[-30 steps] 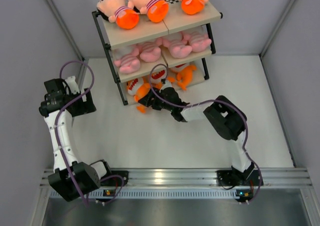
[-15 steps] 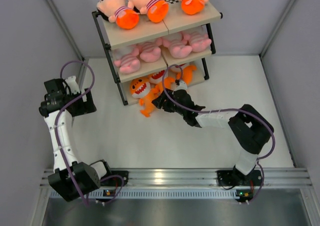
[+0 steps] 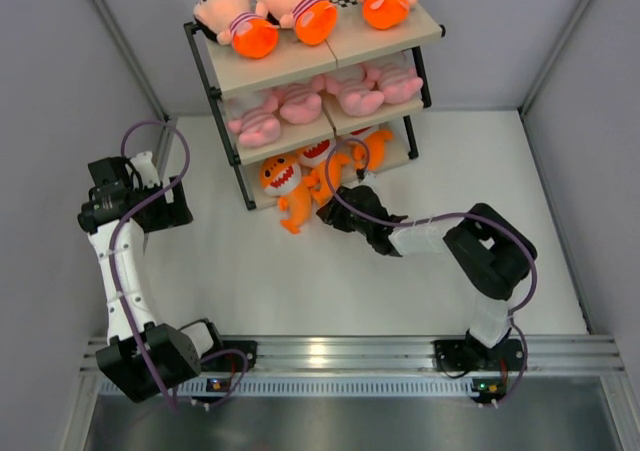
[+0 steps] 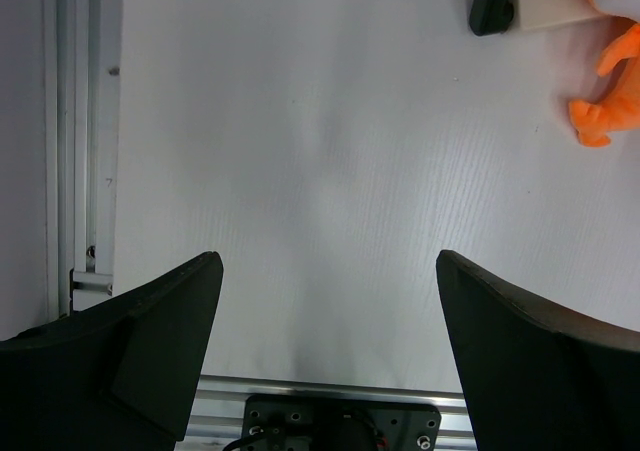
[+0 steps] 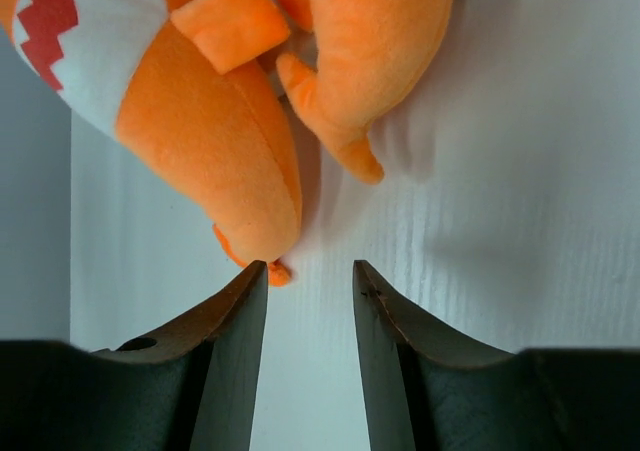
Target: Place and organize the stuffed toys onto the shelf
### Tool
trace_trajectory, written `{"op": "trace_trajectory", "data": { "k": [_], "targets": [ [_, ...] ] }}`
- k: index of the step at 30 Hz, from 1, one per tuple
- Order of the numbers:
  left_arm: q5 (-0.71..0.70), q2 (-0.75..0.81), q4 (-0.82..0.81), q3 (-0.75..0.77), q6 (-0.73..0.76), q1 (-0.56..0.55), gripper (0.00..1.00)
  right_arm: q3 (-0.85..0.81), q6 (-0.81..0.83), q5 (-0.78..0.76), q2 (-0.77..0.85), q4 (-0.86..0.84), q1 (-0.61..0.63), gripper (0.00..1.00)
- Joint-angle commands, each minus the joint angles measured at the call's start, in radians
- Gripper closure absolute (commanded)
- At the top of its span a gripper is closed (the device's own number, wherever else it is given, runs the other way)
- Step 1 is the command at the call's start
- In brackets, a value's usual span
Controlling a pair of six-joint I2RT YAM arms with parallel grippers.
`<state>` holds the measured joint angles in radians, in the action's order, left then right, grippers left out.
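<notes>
The shelf point(image 3: 300, 66) stands at the back: three peach-headed dolls point(image 3: 285, 6) on top, pink animals point(image 3: 320, 99) on the middle board, orange sharks point(image 3: 345, 156) at the bottom. One orange shark point(image 3: 283, 186) lies at the bottom tier's front left, its tail out on the table. My right gripper point(image 3: 337, 213) sits just in front of it, open, with nothing between its fingers. In the right wrist view that shark point(image 5: 200, 111) lies just beyond the right gripper point(image 5: 310, 267), its tail tip beside the left fingertip. My left gripper point(image 4: 330, 261) hangs wide open over bare table.
Grey walls close in the white table point(image 3: 300, 281) on both sides and behind. The shelf's black foot point(image 4: 493, 6) and an orange tail point(image 4: 610, 101) show at the top right of the left wrist view. An aluminium rail point(image 3: 350, 351) runs along the near edge.
The right gripper pushed the orange shark toward the bottom tier, let it go and drew back a little, its jaws narrowing. The left arm has not moved.
</notes>
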<state>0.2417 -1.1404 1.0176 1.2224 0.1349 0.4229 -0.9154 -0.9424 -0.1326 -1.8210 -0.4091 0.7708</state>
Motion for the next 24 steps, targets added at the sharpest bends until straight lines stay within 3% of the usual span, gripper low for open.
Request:
{"op": "trace_trajectory", "data": {
  "k": [1, 12, 15, 19, 24],
  "targets": [
    [-0.002, 0.021, -0.028, 0.011, 0.022, 0.004, 0.06, 0.021, 0.01, -0.03, 0.034, -0.083, 0.065, 0.6],
    [0.007, 0.019, -0.027, 0.008, 0.022, 0.004, 0.06, -0.115, -0.072, -0.007, -0.162, -0.162, 0.091, 0.55],
    [0.008, 0.016, -0.028, 0.008, 0.02, 0.005, 0.06, -0.178, -0.085, -0.009, -0.211, -0.149, 0.088, 0.63],
    [0.011, 0.007, -0.028, 0.008, 0.023, 0.005, 0.06, -0.23, -0.098, -0.001, -0.257, -0.169, 0.087, 0.65],
    [0.002, -0.002, -0.028, 0.008, 0.029, 0.004, 0.06, -0.28, -0.118, -0.013, -0.288, -0.16, 0.087, 0.91]
  ]
}}
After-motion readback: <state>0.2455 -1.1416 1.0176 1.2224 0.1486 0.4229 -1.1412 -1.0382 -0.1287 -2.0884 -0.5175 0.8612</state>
